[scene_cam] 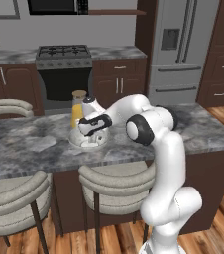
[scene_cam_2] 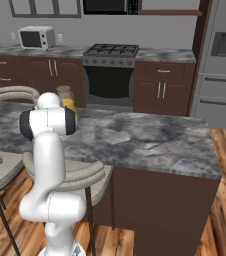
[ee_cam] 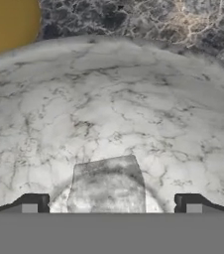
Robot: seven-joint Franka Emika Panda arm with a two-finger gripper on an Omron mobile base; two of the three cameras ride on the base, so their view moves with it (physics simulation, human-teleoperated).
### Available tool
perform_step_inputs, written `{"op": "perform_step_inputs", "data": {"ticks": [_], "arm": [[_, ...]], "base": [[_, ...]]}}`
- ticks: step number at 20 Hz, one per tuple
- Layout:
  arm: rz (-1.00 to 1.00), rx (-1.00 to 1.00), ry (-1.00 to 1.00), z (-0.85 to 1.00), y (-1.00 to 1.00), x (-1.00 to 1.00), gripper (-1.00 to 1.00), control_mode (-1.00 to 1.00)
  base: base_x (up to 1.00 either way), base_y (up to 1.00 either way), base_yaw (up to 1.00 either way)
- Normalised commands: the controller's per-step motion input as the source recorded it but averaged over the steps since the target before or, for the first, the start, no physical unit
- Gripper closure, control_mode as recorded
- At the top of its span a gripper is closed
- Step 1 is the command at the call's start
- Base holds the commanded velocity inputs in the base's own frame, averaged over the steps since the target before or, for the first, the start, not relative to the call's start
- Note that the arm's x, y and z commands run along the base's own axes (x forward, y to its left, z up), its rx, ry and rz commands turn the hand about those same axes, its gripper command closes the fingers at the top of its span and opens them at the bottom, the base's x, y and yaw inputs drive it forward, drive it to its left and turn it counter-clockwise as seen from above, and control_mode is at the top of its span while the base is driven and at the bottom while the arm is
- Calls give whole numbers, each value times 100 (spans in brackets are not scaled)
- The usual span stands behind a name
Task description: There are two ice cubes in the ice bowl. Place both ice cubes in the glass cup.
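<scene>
Fingertips (ee_cam: 29,203) of the two-finger gripper (ee_cam: 111,204) are standing spread wide apart, with a small whitish translucent ice cube (ee_cam: 108,182) sitting between them, touching neither tip. The gripper (scene_cam: 90,130) is reaching down into the wide shallow pale grey-white round ice bowl (scene_cam: 79,141), which is resting on the dark grey marbled island counter (scene_cam: 25,144). The white arm (scene_cam: 148,126) is stretching forward and to the left from its raised elbow, with the hand angling down over the bowl. Inside, the bowl's mottled pale floor (ee_cam: 114,114) is curving up to its rim. Just beside the bowl, on its far side, a tall lidded jar of orange liquid (scene_cam: 77,106) is standing upright on the counter. Whether a second cube is lying in the bowl I cannot tell.
</scene>
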Motion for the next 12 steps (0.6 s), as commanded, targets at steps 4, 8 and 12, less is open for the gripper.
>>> {"op": "perform_step_inputs", "data": {"ticks": [4,8,12], "arm": [[0,0,0,-31,0,13,-100,-100],[0,0,0,-24,0,15,-100,-100],[0,-1,0,-12,0,0,100,-100]], "base": [[0,0,0],[0,0,0],[0,0,0]]}}
